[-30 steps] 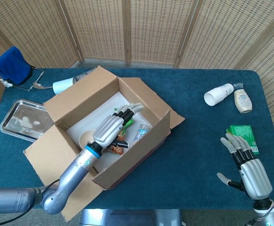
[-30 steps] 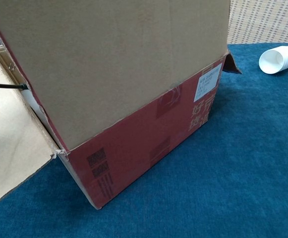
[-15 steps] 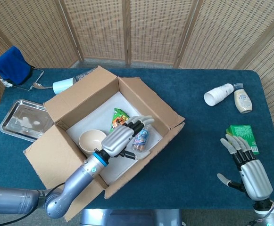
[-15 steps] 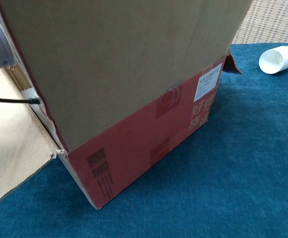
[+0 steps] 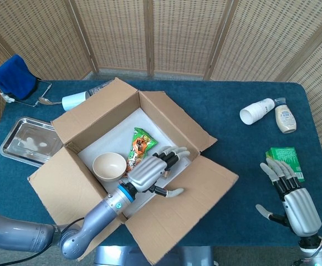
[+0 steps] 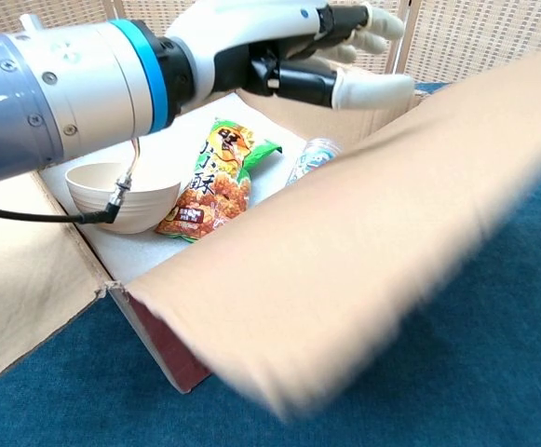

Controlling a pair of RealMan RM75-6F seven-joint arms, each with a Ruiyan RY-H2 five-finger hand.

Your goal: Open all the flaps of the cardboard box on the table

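The cardboard box (image 5: 91,116) stands left of centre on the blue table with all its flaps turned outward. Its front flap (image 5: 188,205) lies folded out and down toward me, and shows blurred in the chest view (image 6: 372,251). My left hand (image 5: 156,169) hovers open over the box's front edge with fingers spread, holding nothing; the chest view shows it high above the contents (image 6: 279,51). Inside lie a beige bowl (image 5: 109,165), a green snack bag (image 5: 139,145) and a small bottle (image 6: 315,158). My right hand (image 5: 291,197) hovers open over the table's near right.
A metal tray (image 5: 30,141), a blue cloth (image 5: 14,77) and a white cup (image 5: 75,101) sit to the left of the box. A stack of white cups and a white bottle lie at the far right. A green carton (image 5: 285,160) sits just beyond my right hand.
The front flap has swung from upright to folded outward and down. My left hand has moved from inside the box toward its front edge. The right hand has stayed still.
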